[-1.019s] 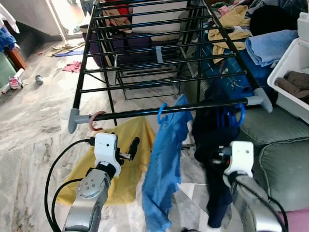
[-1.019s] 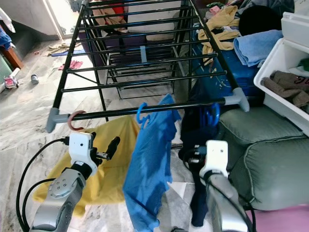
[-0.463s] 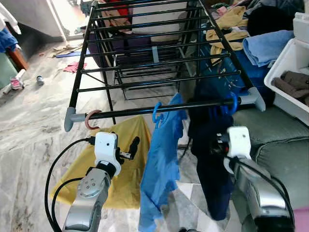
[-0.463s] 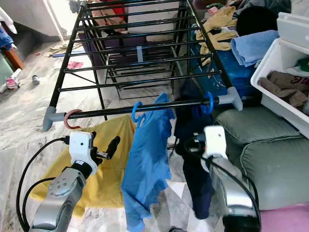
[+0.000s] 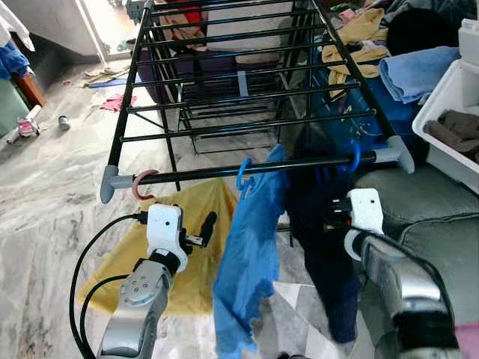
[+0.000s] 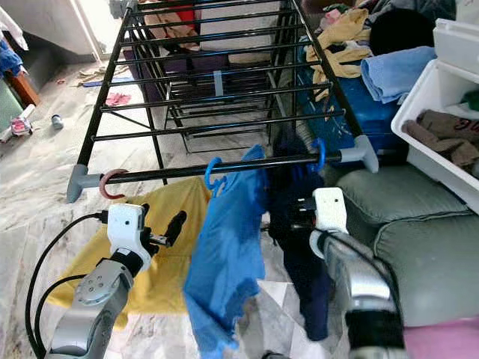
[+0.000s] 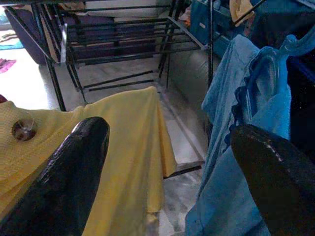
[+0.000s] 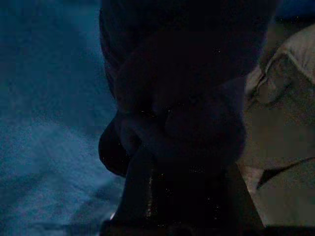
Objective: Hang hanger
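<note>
A black drying rack (image 5: 202,173) stands before me. On its front bar hang a pink-hooked hanger (image 5: 144,183) with a yellow garment (image 5: 191,254), a blue hanger (image 5: 244,173) with a light blue garment (image 5: 251,262), and a blue hanger hook (image 5: 354,155) carrying a navy garment (image 5: 322,254). My right gripper (image 5: 331,221) is pressed into the navy garment just below the bar, shut on its hanger; the right wrist view is dark. Low beside the yellow garment, my left gripper (image 7: 167,172) is open and holds nothing.
A white bin (image 5: 449,97) with folded clothes sits at the right above a grey-green sofa cushion (image 5: 426,217). Piled laundry (image 5: 389,52) lies behind the rack's right end. Small items (image 5: 30,126) are scattered on the marble floor at far left.
My right gripper has moved to the left with the navy garment; its blue hook now rests on the bar nearer the light blue garment, which swung. The left arm stayed put.
</note>
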Robot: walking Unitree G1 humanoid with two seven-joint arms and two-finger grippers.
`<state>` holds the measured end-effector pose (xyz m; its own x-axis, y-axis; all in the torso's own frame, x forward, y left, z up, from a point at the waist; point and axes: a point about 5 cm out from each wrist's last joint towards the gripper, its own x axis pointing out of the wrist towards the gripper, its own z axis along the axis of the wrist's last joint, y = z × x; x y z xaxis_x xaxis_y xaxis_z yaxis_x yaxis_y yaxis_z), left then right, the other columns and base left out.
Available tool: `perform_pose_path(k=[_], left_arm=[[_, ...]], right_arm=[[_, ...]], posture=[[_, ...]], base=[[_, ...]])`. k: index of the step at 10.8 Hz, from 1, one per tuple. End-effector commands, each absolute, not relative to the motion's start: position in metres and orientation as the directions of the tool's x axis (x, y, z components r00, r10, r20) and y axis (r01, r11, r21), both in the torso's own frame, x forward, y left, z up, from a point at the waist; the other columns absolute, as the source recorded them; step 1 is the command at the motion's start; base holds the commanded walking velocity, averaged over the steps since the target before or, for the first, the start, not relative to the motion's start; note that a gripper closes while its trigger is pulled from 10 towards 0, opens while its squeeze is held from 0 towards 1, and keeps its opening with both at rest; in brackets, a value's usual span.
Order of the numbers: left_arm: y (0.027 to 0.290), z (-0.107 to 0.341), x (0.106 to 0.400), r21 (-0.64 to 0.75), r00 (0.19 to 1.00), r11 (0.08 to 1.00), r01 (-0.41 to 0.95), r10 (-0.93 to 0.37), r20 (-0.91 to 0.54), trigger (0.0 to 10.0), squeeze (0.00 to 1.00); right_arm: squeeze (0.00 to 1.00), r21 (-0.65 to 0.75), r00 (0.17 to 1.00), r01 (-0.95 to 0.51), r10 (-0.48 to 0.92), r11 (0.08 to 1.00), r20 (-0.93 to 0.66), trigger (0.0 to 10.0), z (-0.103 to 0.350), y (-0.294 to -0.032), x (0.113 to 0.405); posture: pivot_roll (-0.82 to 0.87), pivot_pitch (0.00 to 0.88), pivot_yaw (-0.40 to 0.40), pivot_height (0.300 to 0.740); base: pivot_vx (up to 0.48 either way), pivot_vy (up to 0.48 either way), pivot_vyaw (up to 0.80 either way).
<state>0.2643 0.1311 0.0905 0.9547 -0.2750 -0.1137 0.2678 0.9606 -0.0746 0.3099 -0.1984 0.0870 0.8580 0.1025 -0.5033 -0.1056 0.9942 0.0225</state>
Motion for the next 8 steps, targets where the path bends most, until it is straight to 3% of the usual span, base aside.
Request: perform_pose_path(k=[1,6,8], left_arm=[[0.134,0.090,0.264,-0.070,0.953,0.961,0.269,-0.276,-0.121,10.0,0.00],[0.136,0.090,0.264,-0.062,0.954,0.962,0.267,-0.273,-0.126,10.0,0.00],[0.134,0.091,0.266,-0.062,0.951,0.959,0.277,-0.283,-0.125,10.0,0.00]], right_arm=[[0.00,0.034,0.865,-0.119,0.120,0.992,-0.487,10.0,0.093,-0.197,0.316],[0.00,0.088,0.783,-0.127,0.154,0.988,-0.603,10.0,0.059,-0.192,0.301],[0.00,0.033,0.868,-0.136,0.136,0.990,-0.477,10.0,0.075,-0.190,0.306]], posture=[[-0.07,0.068,0.075,0.740],[-0.06,0.068,0.087,0.740],[-0.07,0.066,0.096,0.740]], base=[[0.000,0.000,0.00],[0.000,0.000,0.00],[0.000,0.000,0.00]])
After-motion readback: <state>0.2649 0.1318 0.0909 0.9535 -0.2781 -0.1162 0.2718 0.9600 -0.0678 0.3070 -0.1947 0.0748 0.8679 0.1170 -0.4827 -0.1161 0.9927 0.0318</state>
